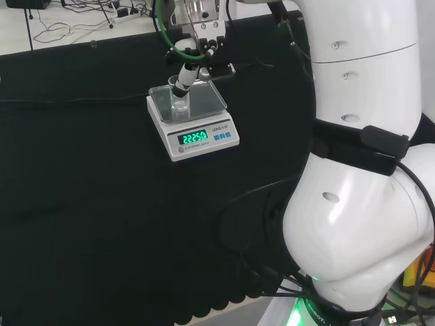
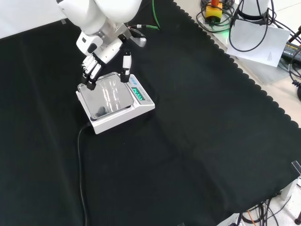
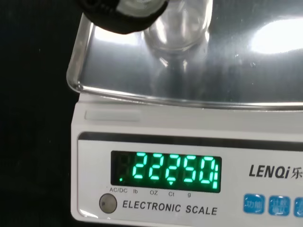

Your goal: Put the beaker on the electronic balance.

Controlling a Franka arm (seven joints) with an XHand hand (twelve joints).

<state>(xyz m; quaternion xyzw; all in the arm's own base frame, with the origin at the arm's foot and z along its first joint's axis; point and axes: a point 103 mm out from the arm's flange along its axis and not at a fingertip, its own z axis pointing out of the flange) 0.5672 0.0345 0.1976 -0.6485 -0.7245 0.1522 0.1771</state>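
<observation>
The robot hand (image 2: 96, 63) hangs low over the electronic balance (image 1: 194, 125), its fingers (image 1: 182, 83) curled down around the clear beaker (image 1: 178, 102), which stands upright on the steel weighing pan (image 3: 236, 80). From the wrist view, the glass base of the beaker (image 3: 177, 28) rests on the pan with a dark fingertip (image 3: 120, 16) just beside it, though I cannot tell whether the tip presses the glass. The balance's green display (image 3: 170, 171) is lit. The balance sits on the black cloth of the desk (image 2: 197, 141), and a black cable (image 2: 81, 165) trails from it across the cloth.
</observation>
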